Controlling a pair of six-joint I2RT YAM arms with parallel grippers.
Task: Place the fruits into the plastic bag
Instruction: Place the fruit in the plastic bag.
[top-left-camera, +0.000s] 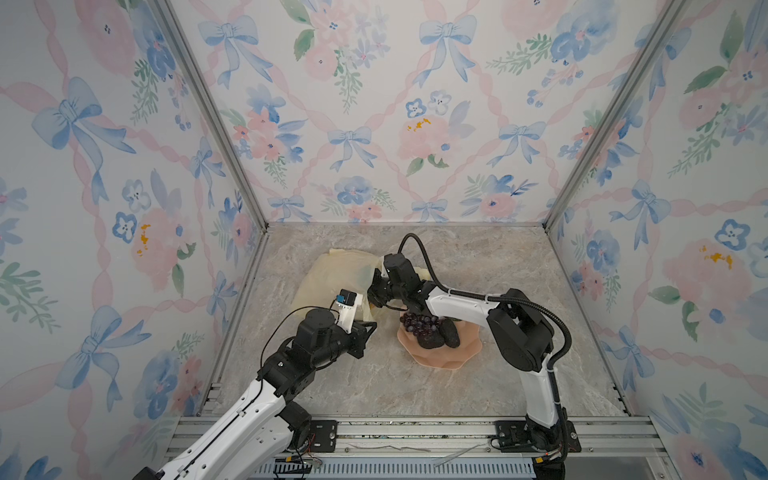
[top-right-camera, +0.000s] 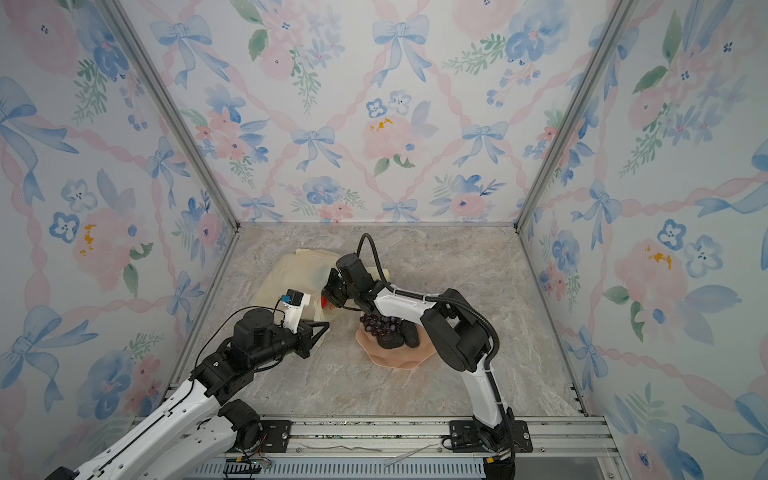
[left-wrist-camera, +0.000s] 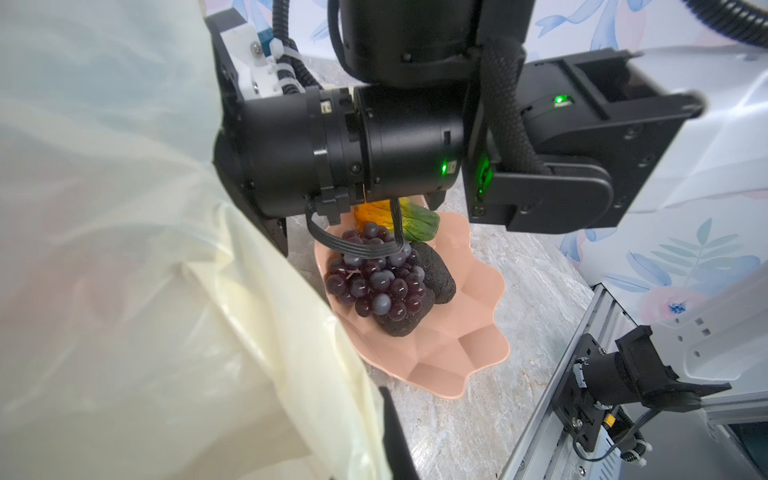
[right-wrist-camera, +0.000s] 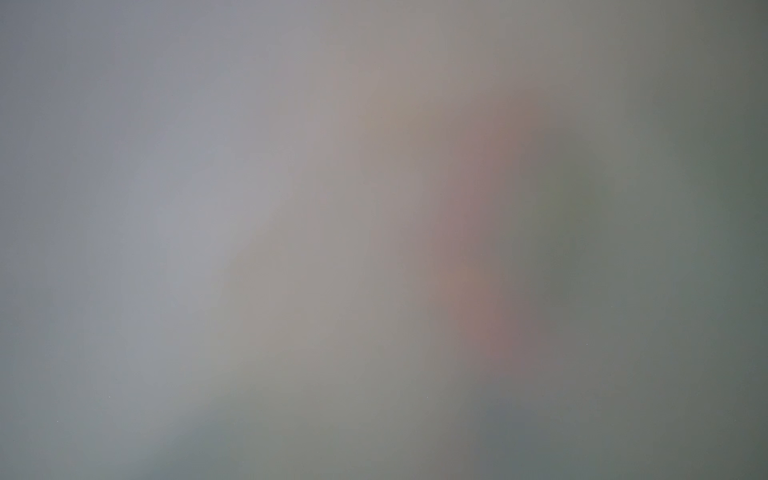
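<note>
Plastic film crowds the left wrist view: the plastic bag (left-wrist-camera: 145, 249) hangs pale yellow across it and runs down to a dark finger (left-wrist-camera: 395, 436) of the left gripper (top-left-camera: 371, 328). Both top views show that gripper with its jaws closed flat on the bag's near edge, holding it up off the marble table (top-left-camera: 415, 386). The rest of the bag lies crumpled toward the back left.

The right gripper (top-left-camera: 371, 298) reaches into the raised mouth. In a top view a red-yellow mango (top-right-camera: 326, 303) shows right at its tip, though neither wrist view catches it. I cannot tell how wide those jaws stand or whether they have hold of the mango. The right wrist view is nothing but grey-pink blur.

Just right of the bag sits the pink dish (top-left-camera: 461, 353). From above I see the grape bunch (top-left-camera: 419, 323) and two avocados (top-left-camera: 449, 334) on it, with the right arm crossing over them. The left wrist view adds an orange-green mango (left-wrist-camera: 411, 218) at the dish's far side, behind the grapes.
</note>
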